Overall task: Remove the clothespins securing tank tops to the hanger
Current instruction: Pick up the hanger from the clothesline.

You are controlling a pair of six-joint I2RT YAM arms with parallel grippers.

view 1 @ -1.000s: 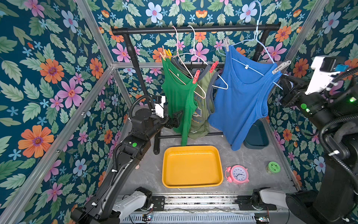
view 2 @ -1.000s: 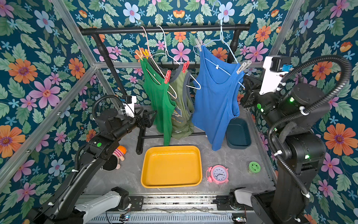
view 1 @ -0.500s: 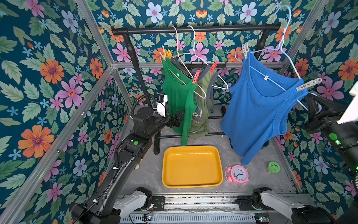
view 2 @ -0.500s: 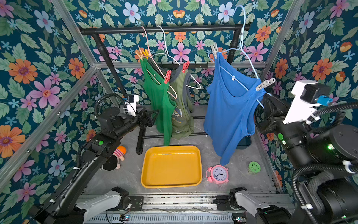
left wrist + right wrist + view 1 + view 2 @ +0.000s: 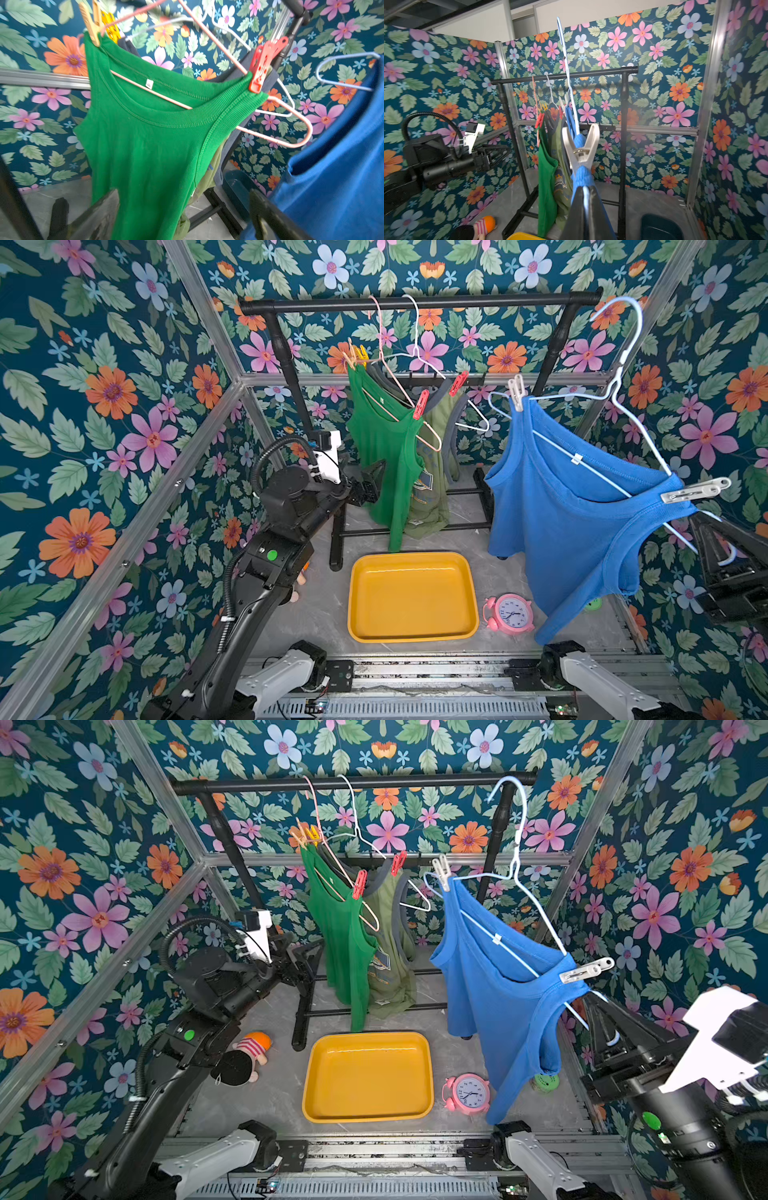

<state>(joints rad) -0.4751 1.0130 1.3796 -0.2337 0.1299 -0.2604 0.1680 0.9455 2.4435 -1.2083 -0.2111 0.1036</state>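
— On the black rail [image 5: 498, 299], which tank tops are being carried?

— Two are being carried there: the bright green top [image 5: 382, 456], on a pink hanger [image 5: 311, 128], and the olive top [image 5: 432, 489] just beside it.

— And the blue top [image 5: 573, 539]?

— It is being held out toward the right wall on the pale blue hanger [image 5: 620, 364], whose hook is being shown above the rail in the right wrist view. The hanger's lower end is being clamped between the closed fingers of the right gripper [image 5: 585, 195].

— Where are the clothespins being seen?

— A pale grey pin [image 5: 694, 491] is being carried on the blue top's nearer strap, just above that gripper, and a second grey pin [image 5: 516, 391] on its far strap. The green top is being pinned by a red pin [image 5: 420, 404] and a peach pin [image 5: 351, 358]. Another red pin [image 5: 458, 382] is being seen on the olive top, with a yellow pin [image 5: 362, 354] beside the peach one.

— And the other arm?

— The left gripper [image 5: 371, 486] is being held wide open near the green top, below its pins.
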